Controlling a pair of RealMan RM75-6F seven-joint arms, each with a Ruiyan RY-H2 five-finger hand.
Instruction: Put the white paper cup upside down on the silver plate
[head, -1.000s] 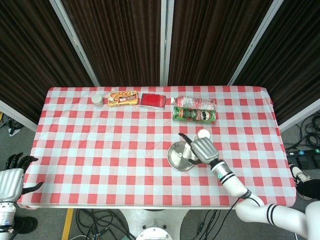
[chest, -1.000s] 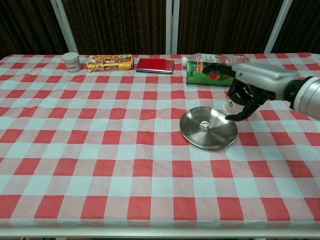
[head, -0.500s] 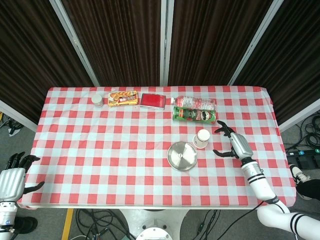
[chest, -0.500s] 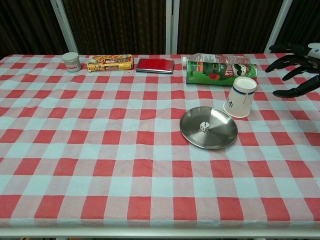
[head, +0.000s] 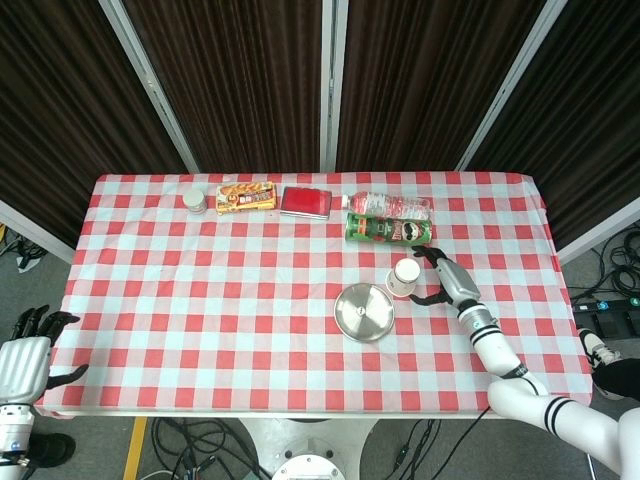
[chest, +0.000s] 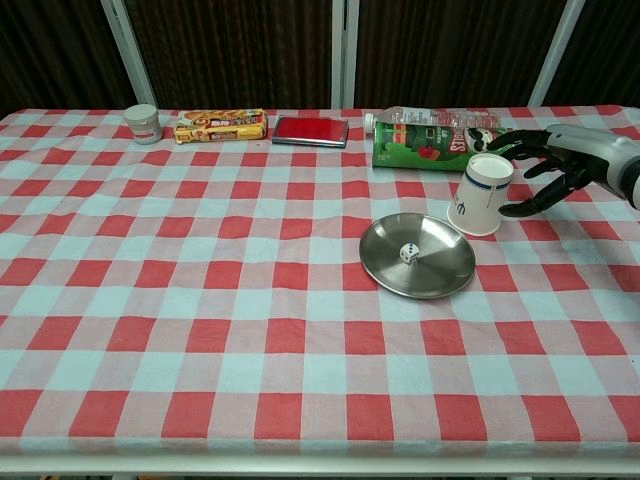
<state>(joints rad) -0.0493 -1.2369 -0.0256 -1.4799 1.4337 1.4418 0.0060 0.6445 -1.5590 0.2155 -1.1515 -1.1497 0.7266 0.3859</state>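
red-and-white checked tablecloth (chest: 200, 300) — white paper cup (chest: 479, 194) with dark print, silver plate (chest: 417, 256), green chip can (chest: 425, 146), red tin (chest: 310, 130) — yellow-orange snack box (chest: 220, 126).

Head view high overhead, chest view low and near, both on the checked table (head: 250, 300).

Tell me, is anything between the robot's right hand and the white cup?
No. The chest view shows only bare checkered cloth between the right hand and the white paper cup.
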